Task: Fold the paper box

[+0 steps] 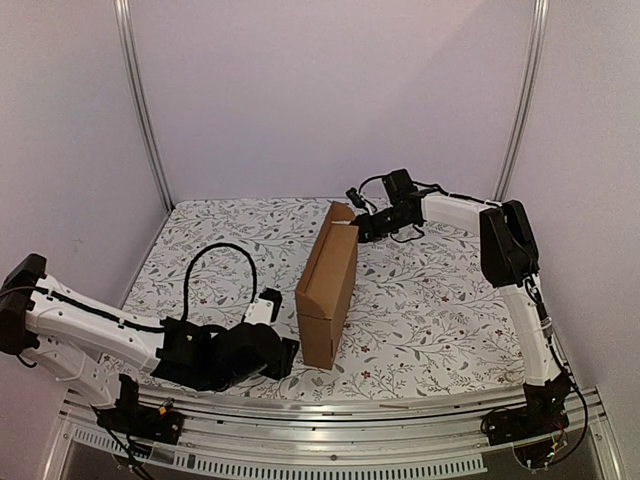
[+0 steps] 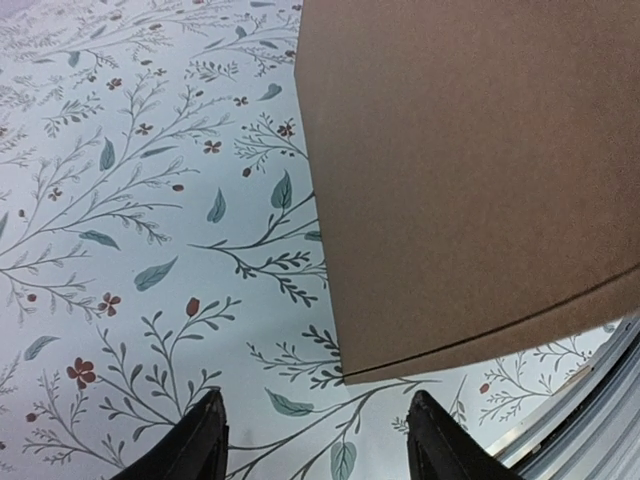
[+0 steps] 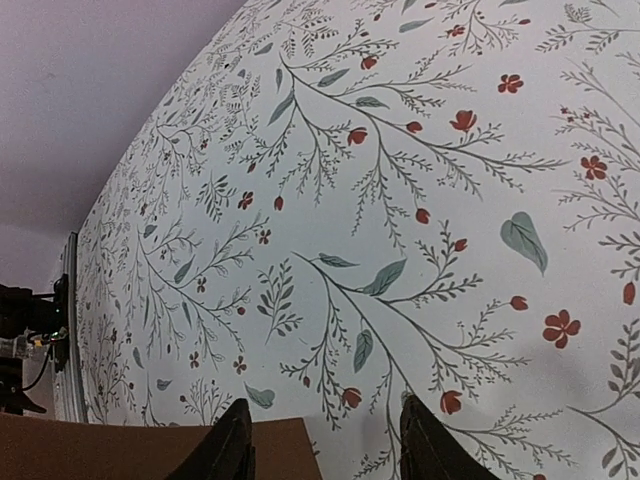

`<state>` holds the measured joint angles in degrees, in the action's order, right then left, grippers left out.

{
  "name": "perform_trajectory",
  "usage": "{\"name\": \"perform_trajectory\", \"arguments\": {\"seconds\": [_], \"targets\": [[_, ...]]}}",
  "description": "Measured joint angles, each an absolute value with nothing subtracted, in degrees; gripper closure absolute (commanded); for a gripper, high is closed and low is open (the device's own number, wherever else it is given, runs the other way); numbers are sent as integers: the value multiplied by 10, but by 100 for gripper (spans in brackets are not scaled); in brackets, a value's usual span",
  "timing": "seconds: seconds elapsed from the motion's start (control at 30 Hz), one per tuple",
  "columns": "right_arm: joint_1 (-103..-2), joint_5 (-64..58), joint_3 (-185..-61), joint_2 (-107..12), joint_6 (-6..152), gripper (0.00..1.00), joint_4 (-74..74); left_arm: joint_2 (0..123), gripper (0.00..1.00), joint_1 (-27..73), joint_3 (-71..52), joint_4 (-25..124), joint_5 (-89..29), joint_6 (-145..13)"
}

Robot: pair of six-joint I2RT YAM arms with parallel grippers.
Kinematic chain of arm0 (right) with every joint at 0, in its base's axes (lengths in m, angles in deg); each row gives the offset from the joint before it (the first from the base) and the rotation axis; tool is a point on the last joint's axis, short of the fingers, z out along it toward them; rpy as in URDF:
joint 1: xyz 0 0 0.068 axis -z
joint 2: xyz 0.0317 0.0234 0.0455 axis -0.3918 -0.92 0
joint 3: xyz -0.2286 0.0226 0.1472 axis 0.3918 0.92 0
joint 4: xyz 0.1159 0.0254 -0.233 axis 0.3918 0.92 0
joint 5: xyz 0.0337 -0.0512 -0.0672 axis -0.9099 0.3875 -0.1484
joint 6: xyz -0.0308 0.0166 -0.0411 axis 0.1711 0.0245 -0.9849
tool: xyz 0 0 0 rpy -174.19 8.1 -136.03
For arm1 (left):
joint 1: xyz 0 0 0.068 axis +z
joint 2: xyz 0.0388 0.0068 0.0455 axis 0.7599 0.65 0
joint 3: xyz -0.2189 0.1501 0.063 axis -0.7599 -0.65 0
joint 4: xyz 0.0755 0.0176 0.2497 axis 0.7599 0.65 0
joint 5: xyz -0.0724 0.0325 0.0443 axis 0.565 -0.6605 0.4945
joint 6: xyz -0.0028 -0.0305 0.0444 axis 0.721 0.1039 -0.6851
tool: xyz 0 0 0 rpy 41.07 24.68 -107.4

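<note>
Jaws apart, left gripper (image 2: 315, 412) at six o'clock and right gripper (image 3: 325, 415) at twelve could topple the upright paper box (image 1: 328, 290) with an uneven nudge.

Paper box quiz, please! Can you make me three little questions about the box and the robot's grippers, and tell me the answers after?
1. True or false: the paper box lies flat and opened out.
2. Fill the gap: in the left wrist view, the left gripper is ___, with nothing between its fingers.
3. Which gripper is at the far end of the box?
A. the left gripper
B. the right gripper
C. neither one

Key
1. False. It stands up on one long edge, folded up but not shut.
2. open
3. B
</note>
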<state>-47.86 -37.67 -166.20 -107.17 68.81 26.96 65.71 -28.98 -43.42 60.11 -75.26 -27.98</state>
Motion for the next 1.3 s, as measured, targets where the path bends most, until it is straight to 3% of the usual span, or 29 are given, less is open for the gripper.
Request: {"name": "perform_trajectory", "arguments": {"seconds": [0.23, 0.73, 0.93, 1.07, 1.3], "targets": [[-495, -409, -1647, -1076, 714, 52, 244, 657, 37, -283, -434, 582, -775, -254], [-485, -415, -1378, -928, 660, 52, 254, 676, 34, -250, -413, 601, -816, -190], [-477, -417, -1306, -845, 603, 51, 311, 577, 42, -264, -439, 698, -837, -131], [-455, -412, -1290, -818, 569, 51, 344, 501, 47, -335, -475, 725, -839, -129], [-426, -395, -1345, -834, 565, 51, 344, 525, 57, -422, -492, 682, -793, -199]]}}
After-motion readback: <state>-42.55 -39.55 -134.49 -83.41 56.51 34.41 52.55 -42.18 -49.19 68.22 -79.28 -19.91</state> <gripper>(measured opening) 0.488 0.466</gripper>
